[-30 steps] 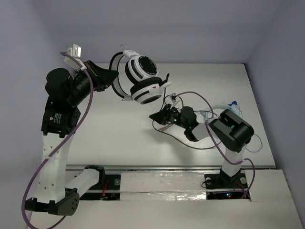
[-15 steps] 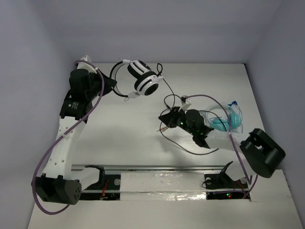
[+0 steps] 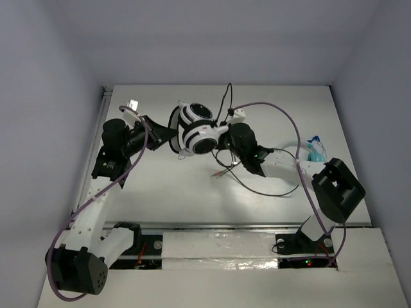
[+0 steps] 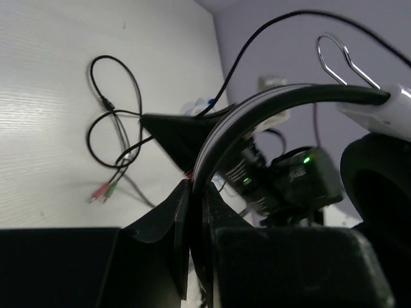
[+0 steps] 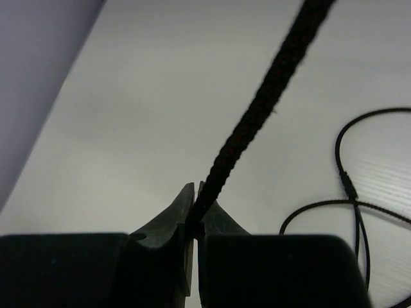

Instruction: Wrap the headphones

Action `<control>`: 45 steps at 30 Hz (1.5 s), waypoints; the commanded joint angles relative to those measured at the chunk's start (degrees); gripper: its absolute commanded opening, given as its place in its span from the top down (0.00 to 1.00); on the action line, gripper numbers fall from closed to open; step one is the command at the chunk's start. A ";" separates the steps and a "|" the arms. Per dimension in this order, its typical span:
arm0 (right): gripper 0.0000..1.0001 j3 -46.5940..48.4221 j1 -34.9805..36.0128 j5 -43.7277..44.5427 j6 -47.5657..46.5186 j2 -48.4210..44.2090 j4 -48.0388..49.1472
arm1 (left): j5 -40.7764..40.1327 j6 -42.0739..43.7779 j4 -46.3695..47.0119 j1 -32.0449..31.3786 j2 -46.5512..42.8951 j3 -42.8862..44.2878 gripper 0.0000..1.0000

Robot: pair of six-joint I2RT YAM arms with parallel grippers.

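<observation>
Holding the headphones up with two claws pinched shut.

Top view: the headphones (image 3: 196,128) are in the upper middle of the frame, lifted over the white table (image 3: 160,186). The left claw (image 3: 168,133) grips them from the left, and the right claw (image 3: 226,131) is just to their right. Teal headphones (image 3: 313,153) lie at the right edge. Left wrist view: the claw is shut tight on the thin headband (image 4: 257,112). Right wrist view: at the bottom middle, the claw is shut tight on the black cable (image 5: 270,83).
</observation>
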 commanded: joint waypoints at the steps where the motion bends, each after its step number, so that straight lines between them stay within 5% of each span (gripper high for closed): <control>1: 1.00 -0.85 3.82 -3.18 0.53 1.13 1.46 | -1.86 -15.54 20.53 -0.40 -2.99 -2.46 1.00; 9: 1.00 -2.44 15.78 -2.83 3.43 1.13 2.17 | -30.12 -20.05 30.22 -4.79 -5.19 -8.80 1.00; 19: 1.00 -2.61 30.28 3.66 2.99 -5.80 -10.64 | -58.11 -3.44 15.38 -12.53 -1.76 -3.01 1.00; 30: 1.00 -3.23 34.16 5.00 4.41 -15.30 -27.27 | -65.08 7.82 1.39 -14.99 -3.96 0.34 1.00; 38: 1.00 6.07 34.16 0.51 -0.60 -17.06 -39.47 | -76.85 9.85 -6.51 -30.01 -0.37 -1.95 1.00; 45: 1.00 11.17 34.16 10.08 -4.03 -20.75 -51.78 | -76.87 12.47 -11.00 -37.31 2.72 -1.16 1.00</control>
